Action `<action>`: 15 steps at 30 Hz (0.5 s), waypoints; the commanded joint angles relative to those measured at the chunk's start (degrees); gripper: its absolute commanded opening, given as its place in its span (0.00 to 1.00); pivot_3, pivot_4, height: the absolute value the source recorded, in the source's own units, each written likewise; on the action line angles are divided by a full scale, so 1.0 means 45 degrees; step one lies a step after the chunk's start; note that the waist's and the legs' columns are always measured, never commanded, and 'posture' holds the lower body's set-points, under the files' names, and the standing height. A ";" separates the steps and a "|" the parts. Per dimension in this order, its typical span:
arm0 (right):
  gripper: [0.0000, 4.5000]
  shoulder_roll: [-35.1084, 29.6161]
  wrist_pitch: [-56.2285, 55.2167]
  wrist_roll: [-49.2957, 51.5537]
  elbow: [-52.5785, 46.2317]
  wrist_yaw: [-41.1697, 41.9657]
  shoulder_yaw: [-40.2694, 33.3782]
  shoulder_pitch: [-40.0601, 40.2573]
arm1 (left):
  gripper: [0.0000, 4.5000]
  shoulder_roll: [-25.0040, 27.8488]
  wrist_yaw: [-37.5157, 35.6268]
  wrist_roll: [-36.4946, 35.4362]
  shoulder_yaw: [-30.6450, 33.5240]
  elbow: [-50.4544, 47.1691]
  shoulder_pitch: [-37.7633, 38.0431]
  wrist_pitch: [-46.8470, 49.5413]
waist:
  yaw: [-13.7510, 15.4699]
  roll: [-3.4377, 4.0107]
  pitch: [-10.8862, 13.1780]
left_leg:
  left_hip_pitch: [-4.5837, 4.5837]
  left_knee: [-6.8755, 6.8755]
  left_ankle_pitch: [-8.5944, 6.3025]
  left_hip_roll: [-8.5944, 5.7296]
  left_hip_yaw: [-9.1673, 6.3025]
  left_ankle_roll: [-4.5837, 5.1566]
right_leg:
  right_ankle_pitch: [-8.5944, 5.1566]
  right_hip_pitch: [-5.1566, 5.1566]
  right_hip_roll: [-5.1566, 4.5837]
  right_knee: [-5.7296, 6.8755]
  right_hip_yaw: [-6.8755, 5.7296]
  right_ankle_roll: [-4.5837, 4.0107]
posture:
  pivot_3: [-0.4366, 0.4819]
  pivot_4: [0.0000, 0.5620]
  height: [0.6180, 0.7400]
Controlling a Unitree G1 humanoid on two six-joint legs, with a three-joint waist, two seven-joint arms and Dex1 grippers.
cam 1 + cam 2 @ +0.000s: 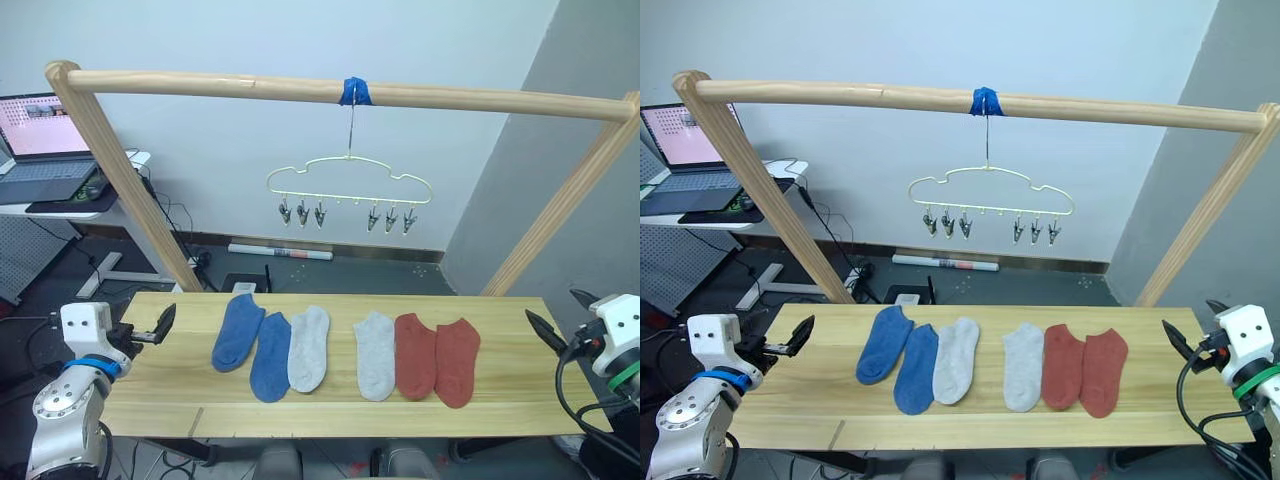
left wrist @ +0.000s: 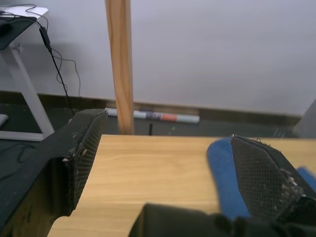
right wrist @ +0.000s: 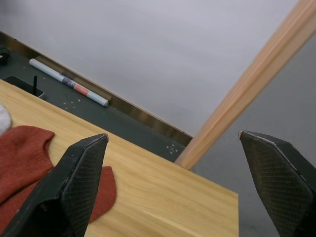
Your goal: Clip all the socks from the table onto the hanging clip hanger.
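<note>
Pale wood planks make up the tabletop (image 1: pixel 500 395), which stands under a thick round wooden pole frame (image 1: pixel 200 85) in front of a plain grey-white wall (image 1: pixel 200 170). Far to the left, a laptop (image 1: pixel 40 140) sits on a side desk.

At the tabletop's left end, the left pincer (image 1: pixel 158 328) hovers just over the edge with its two black fingers spread wide and nothing between them. In the left wrist view the toe of a blue sock (image 2: pixel 224 173) lies on the wood beside one of its fingers (image 2: pixel 84 153).

Six socks lie flat in a row along the middle of the tabletop. From the left: a blue sock (image 1: pixel 238 331), a second blue sock (image 1: pixel 271 356) touching it, and a light grey sock (image 1: pixel 309 347) pressed against that one. After a narrow bare strip come another light grey sock (image 1: pixel 375 354), then a rust red sock (image 1: pixel 414 355) and a second rust red sock (image 1: pixel 457 361), all side by side and touching.

Above and behind them, the clip hanger (image 1: pixel 349 180) hangs by its hook from the pole at a band of blue tape (image 1: pixel 355 91). Its six clips hang empty, in two groups of three.

At the right end, the right pincer (image 1: pixel 556 324) is held at the tabletop's edge, fingers wide apart and empty, well apart from the nearest red sock.
</note>
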 commanded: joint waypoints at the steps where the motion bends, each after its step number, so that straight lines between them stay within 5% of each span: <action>1: 0.99 0.0015 0.0231 0.0349 -0.1047 -0.0022 -0.0001 0.0007 | 1.00 -0.0056 0.0772 0.0590 -0.0095 -0.0741 -0.0454 -0.0419 | 0.0001 0.0007 0.0004 | -0.0001 0.0000 0.0000 0.0000 0.0001 0.0000 | 0.0000 0.0001 0.0000 0.0000 0.0001 0.0000 | 0.56 0.15 1.00; 5: 0.99 0.0092 0.0641 0.0518 -0.1626 -0.0086 0.0061 0.0125 | 1.00 -0.0255 0.1022 0.0736 -0.0392 -0.1169 -0.0626 0.0113 | -0.0006 0.0029 0.0046 | 0.0000 0.0000 0.0000 0.0000 0.0004 0.0000 | -0.0001 0.0002 0.0000 -0.0002 0.0005 0.0001 | 0.55 0.17 1.00; 15: 0.99 -0.0258 0.3781 0.2090 -0.6828 -0.0359 0.0858 0.0232 | 1.00 -0.0701 0.0150 0.0079 -0.2105 -0.4056 -0.1961 0.2470 | -0.0242 0.0124 0.0995 | 0.0001 0.0021 0.0003 -0.0004 -0.0008 0.0003 | -0.0001 0.0006 0.0007 0.0013 0.0036 -0.0003 | 0.41 0.41 1.00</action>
